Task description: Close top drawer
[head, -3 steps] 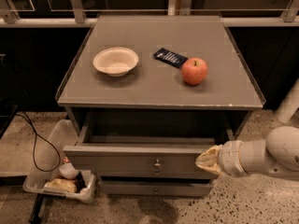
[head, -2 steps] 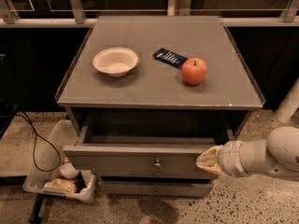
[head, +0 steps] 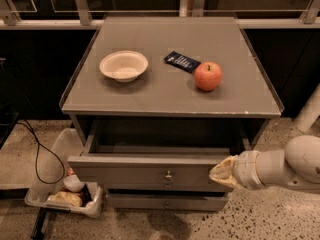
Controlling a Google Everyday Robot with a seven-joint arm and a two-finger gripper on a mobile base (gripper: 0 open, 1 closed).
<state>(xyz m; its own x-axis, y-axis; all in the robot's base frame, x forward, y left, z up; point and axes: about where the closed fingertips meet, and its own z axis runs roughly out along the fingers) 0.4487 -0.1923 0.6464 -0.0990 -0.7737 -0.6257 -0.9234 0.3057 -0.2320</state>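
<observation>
The top drawer [head: 145, 171] is a wide grey drawer pulled out from under the cabinet top, with a small round metal knob [head: 168, 174] at the centre of its front panel. Its inside looks dark and bare. My gripper [head: 216, 172] comes in from the right on a white arm [head: 280, 169]. Its pale tip rests against the right end of the drawer's front panel.
On the grey cabinet top [head: 150, 99] sit a white bowl [head: 123, 65], a dark snack packet [head: 182, 61] and a red apple [head: 208, 76]. A lower drawer front [head: 160, 201] is below. A plastic tray [head: 65, 196] and a black cable [head: 42, 154] lie on the floor at left.
</observation>
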